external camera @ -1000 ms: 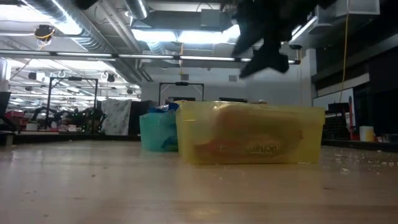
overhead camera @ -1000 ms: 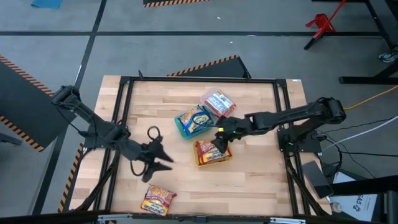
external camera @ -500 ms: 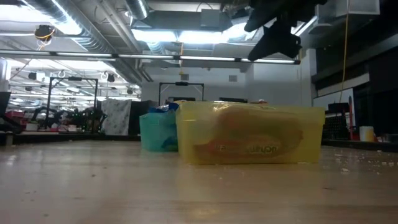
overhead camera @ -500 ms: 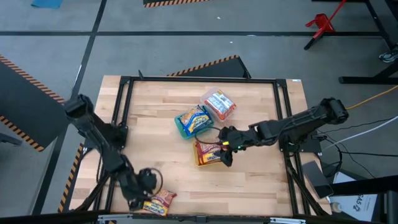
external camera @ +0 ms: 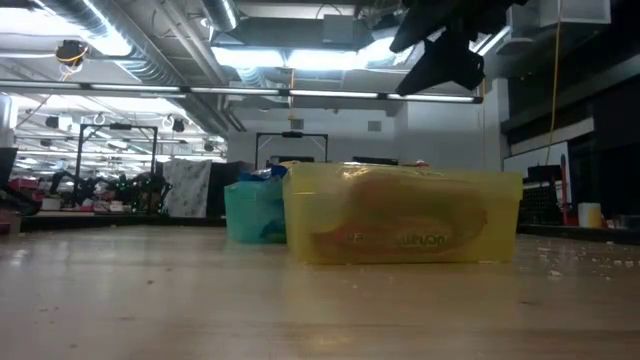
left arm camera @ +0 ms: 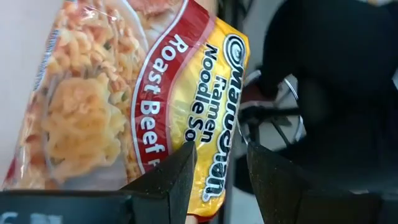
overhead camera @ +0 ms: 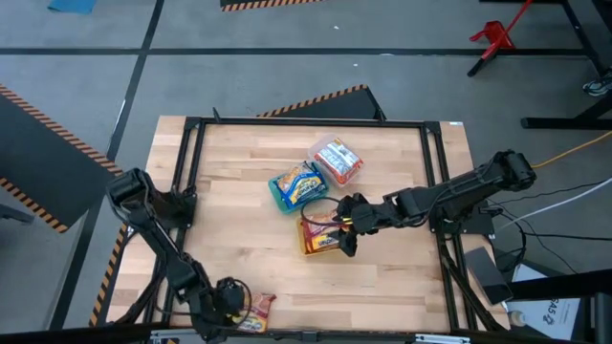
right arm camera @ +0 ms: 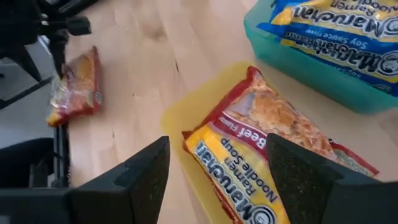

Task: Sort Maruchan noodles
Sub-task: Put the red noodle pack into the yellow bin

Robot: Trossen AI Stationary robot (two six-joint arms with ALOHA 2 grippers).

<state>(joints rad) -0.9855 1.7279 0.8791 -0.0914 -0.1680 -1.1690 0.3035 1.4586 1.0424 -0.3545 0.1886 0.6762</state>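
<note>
A loose orange-red-and-yellow Maruchan packet [overhead camera: 252, 311] lies flat at the table's near edge and fills the left wrist view [left arm camera: 124, 93]. My left gripper [overhead camera: 225, 300] is low beside it and open, with the packet's yellow end [left arm camera: 217, 155] between the fingers. My right gripper [overhead camera: 344, 225] is open and hovers above the yellow container [overhead camera: 308, 247], where a matching packet [right arm camera: 273, 149] lies. A blue-and-yellow packet [overhead camera: 299, 183] lies in the teal container [right arm camera: 311, 74]. A red-and-white packet [overhead camera: 337, 157] lies in the clear container. My left gripper comes at the loose packet's yellow end [left arm camera: 214, 134] from above, one finger [left arm camera: 165, 180] over the packet and the other [left arm camera: 273, 180] past its edge. I cannot tell whether the fingers touch it. The packet lies flat on the table.
The three containers cluster at the table's middle; in the low view the yellow container [external camera: 400, 215] stands in front of the teal one [external camera: 255, 210], with my right gripper [external camera: 440, 60] high above. A black frame [overhead camera: 191, 124] borders the wooden table. Bare wood lies left of the containers.
My left gripper has swung from the table's left middle toward the near edge and come down at the loose packet. My right gripper has risen a little and shifted slightly toward the near edge over the yellow container. The loose packet has shifted a little to the right and turned slightly; the other packets have stayed in place.
</note>
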